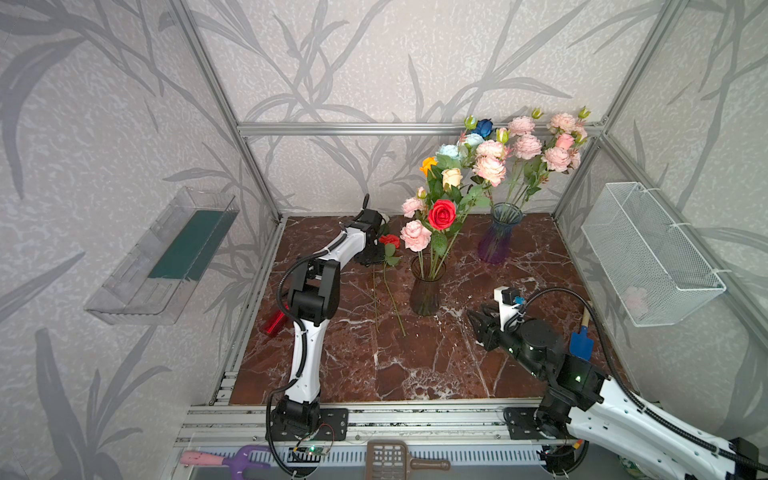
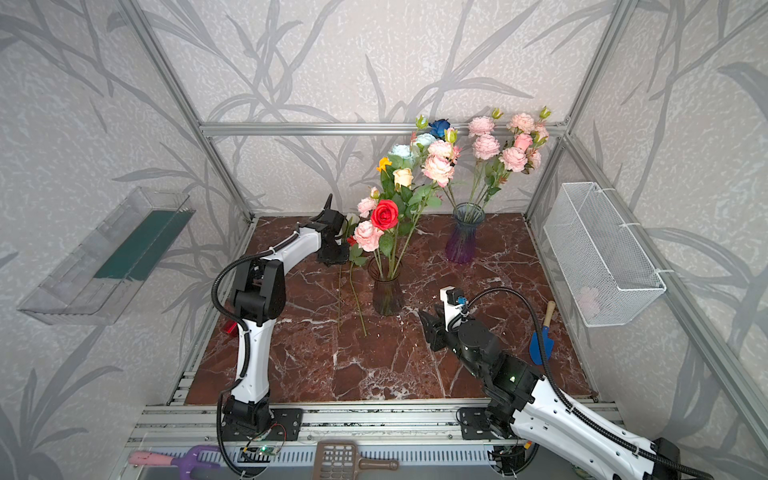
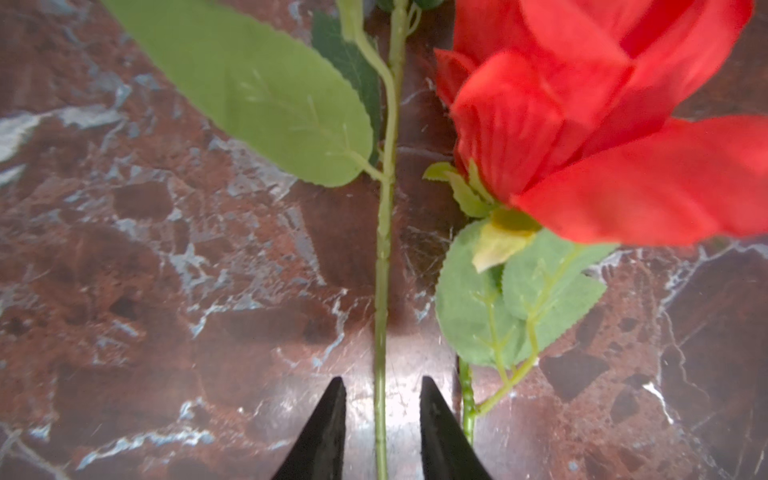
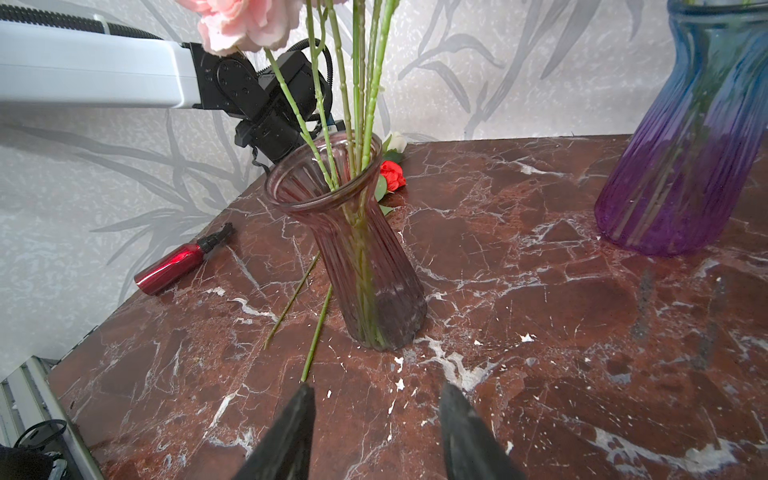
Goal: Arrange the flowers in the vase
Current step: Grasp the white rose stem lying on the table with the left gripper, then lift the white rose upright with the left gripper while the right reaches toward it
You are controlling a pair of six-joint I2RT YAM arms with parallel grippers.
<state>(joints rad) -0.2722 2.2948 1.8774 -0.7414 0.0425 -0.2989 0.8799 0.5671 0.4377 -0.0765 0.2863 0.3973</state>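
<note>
The counter [image 1: 415, 365] is reddish-brown marble veined with white. The wallpaper [image 1: 374, 62] is pale grey, printed with darker grey leaves. The ribbed glass vase [image 1: 424, 295] is smoky brown; the second vase [image 1: 496, 241] fades from blue to purple. Most flowers are pale pink blooms [image 1: 528, 146], joined by a red rose [image 1: 441, 214], cream rose [image 1: 451, 178], orange rose [image 1: 428, 164], pale blue rose [image 1: 449, 151] and dark blue rose [image 1: 484, 126], all green-stemmed. The lying rose [image 1: 389, 240] is red with green leaves. The spray bottle [image 4: 174, 264] is glossy red, black-topped. The wire basket [image 1: 648, 253] is white; the trowel [image 1: 580, 343] is blue.
</note>
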